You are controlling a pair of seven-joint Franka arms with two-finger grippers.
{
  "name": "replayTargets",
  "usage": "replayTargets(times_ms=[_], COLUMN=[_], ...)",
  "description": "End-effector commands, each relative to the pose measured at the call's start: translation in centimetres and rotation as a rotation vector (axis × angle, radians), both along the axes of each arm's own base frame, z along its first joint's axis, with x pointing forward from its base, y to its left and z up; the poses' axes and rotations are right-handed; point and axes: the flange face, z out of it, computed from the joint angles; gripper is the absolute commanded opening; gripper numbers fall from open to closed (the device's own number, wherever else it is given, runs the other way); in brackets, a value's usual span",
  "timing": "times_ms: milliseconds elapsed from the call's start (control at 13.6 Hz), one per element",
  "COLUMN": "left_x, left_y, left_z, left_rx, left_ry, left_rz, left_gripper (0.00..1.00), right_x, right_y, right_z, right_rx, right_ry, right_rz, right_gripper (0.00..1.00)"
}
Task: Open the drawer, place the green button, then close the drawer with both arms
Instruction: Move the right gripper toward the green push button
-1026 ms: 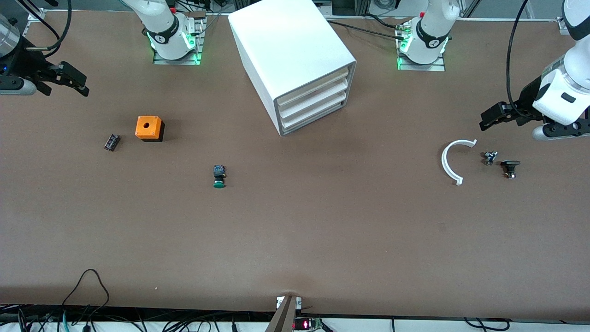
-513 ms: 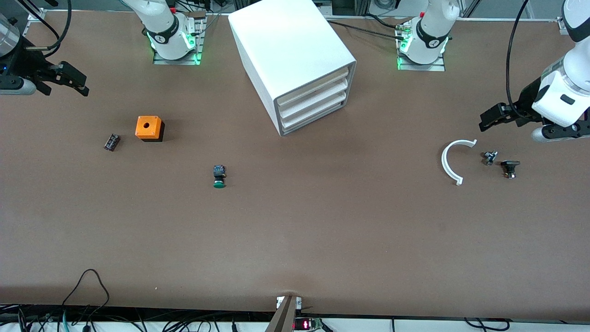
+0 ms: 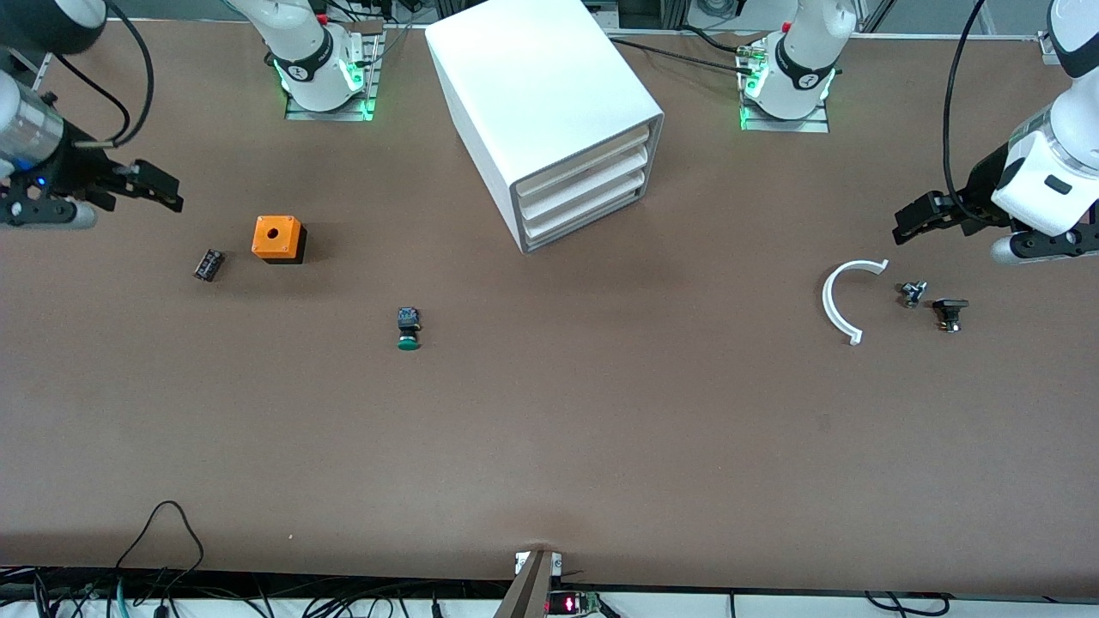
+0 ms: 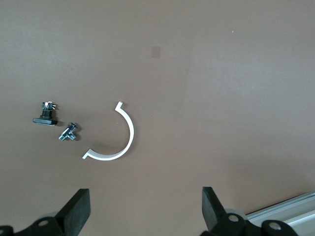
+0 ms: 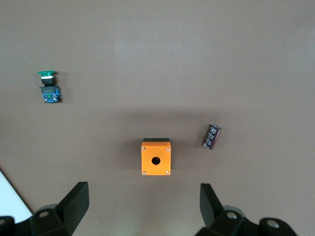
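The white cabinet [image 3: 549, 94] stands at the middle of the table, near the arms' bases. Its lowest drawer [image 3: 582, 218] looks pushed in like the two above it. The button [image 3: 409, 330], green cap and dark body, lies on its side on the table, nearer the front camera than the cabinet; it also shows in the right wrist view [image 5: 48, 87]. My right gripper [image 3: 170, 194] is open and empty in the air at the right arm's end, beside the orange cube [image 3: 277, 238]. My left gripper [image 3: 903, 225] is open and empty over the left arm's end.
A small black part [image 3: 208, 264] lies beside the orange cube. A white curved piece [image 3: 840, 300] and two small metal-and-black parts [image 3: 912, 293] [image 3: 950, 312] lie below the left gripper. Cables run along the front edge.
My right gripper has moved from the table's edge toward the orange cube. The left arm has barely shifted. The button and drawers have not moved.
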Motion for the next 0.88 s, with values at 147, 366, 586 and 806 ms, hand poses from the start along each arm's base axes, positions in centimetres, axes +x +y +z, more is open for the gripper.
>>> replayTargets(times_ms=[147, 366, 586, 806], left_x=[0.4, 0.4, 0.4, 0.4], left_y=[0.0, 0.0, 0.0, -0.1], left_z=[0.5, 0.5, 0.5, 0.6], left_rx=[0.027, 0.027, 0.027, 0.027], left_ry=[0.007, 0.009, 0.009, 0.007], left_rz=[-0.016, -0.016, -0.016, -0.017], left_gripper=[1.00, 1.00, 1.00, 1.00], right_x=[1.4, 2.7, 5.0, 6.6], right_y=[0.2, 1.8, 2.3, 4.5], right_z=[-0.6, -1.8, -4.4, -7.4], right_rx=[0.013, 0.011, 0.013, 0.013], right_ry=[0.026, 0.034, 0.011, -0.004], right_rz=[0.003, 0.034, 0.049, 0.075], right_gripper=[1.00, 1.00, 1.00, 1.00])
